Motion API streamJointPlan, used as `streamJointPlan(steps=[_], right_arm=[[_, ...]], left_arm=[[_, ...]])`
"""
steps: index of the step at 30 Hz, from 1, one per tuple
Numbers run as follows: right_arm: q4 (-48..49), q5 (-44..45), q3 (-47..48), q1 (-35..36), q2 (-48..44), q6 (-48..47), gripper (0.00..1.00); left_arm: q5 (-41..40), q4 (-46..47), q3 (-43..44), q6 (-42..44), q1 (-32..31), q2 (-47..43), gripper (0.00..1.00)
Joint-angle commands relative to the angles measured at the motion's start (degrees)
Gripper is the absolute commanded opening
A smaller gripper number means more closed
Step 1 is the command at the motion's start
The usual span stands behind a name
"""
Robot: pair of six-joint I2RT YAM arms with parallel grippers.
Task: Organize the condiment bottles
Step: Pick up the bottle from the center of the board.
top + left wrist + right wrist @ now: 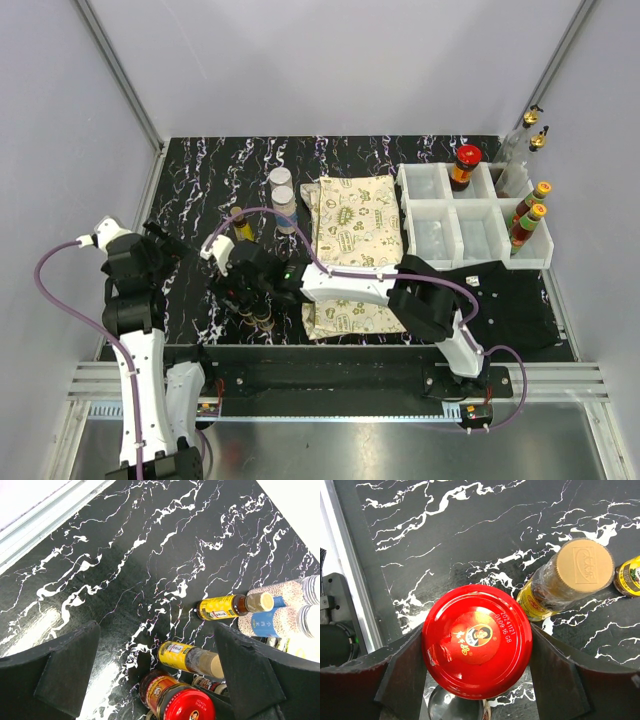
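My right gripper (477,650) is shut on a red-capped jar (477,640) standing on the black marble table, one finger (405,667) against each side of its lid. A tan-capped bottle with a yellow label (580,570) stands just beyond it. From above, the right gripper (250,288) hangs over a cluster of condiment bottles (262,318) at the near left. My left gripper (156,647) is open and holds nothing, facing the same jar (187,706) and the yellow-labelled bottle (190,659). Two clear white-capped jars (282,188) and a yellow bottle (238,222) stand farther back.
White compartment bins (440,235) at the right hold a red-capped jar (466,160) and two sauce bottles (530,212). Two gold-capped bottles (535,130) stand in the bins' back right compartment. A cream patterned cloth (355,230) lies mid-table. A dark cloth (510,300) lies near the right front.
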Motion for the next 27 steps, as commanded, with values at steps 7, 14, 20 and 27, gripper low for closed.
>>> streamJointPlan(steps=[7,14,20,27], right_arm=[[6.94,3.76,-0.17,0.82,-8.46,-0.95,0.0],[9.23,2.09,-1.67,0.91,-14.35,-1.04,0.0],[10.28,-0.28,-2.28,0.82,-18.05,-0.95,0.0],[10.02,0.86,-4.39,0.99,-23.49,-3.41,0.0]], left_arm=[[0.79,5.47,-2.25,0.32,-0.17,0.81,0.99],[1.05,5.74,-2.17,0.5,-0.17,1.08,0.99],[1.14,5.83,-2.25,0.41,-0.17,1.25,0.99],[1.22,5.82,-2.25,0.5,-0.09,1.34,0.99]])
